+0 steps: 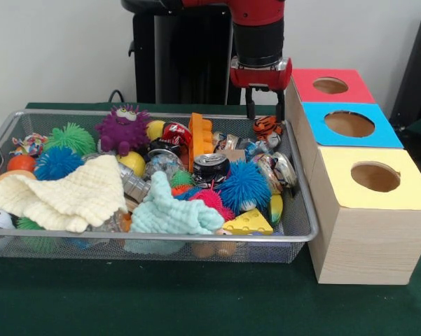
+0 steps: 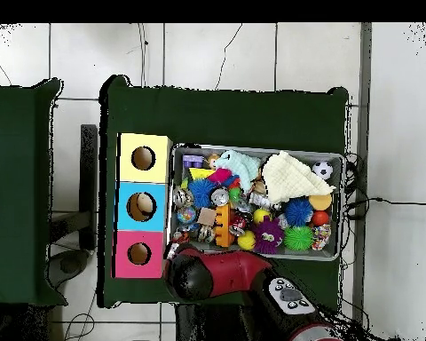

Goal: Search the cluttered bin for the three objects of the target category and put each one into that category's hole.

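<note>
Front view: jaws (image 1: 265,112) open, empty.

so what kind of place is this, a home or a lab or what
Most likely a robotics lab or test cell, not a home. A red and black robot arm stands over a green-covered table set with a silver wire mesh bin of toys and three pale wooden boxes with coloured holed tops, on a tiled floor.

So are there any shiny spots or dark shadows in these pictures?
Front view: soft, even light; small glints on the crushed can and the wire bin; a faint shadow beneath it. Overhead view: bright floor, dark green cloth, arm hiding the bin's near corner.
</note>
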### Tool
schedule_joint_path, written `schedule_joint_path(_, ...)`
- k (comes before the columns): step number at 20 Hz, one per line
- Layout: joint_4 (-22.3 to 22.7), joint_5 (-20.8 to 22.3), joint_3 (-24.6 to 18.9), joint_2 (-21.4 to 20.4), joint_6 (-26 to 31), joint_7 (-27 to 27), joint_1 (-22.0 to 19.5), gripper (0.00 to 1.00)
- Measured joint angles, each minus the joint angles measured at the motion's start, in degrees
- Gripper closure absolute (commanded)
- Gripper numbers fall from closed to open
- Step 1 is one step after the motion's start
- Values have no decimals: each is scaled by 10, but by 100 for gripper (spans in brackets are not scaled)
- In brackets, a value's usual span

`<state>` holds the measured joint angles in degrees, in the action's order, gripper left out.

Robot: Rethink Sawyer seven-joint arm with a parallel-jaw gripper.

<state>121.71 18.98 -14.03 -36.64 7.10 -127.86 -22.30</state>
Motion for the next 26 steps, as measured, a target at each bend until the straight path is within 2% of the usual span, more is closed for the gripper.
schedule_joint_path(10, 6, 0, 2, 3, -29, 0, 1, 0)
schedule_joint_path(15, 4, -4, 5, 24, -71, 0, 6, 0)
schedule_joint_path(26, 10, -5, 17, 25, -98, 0, 15, 0)
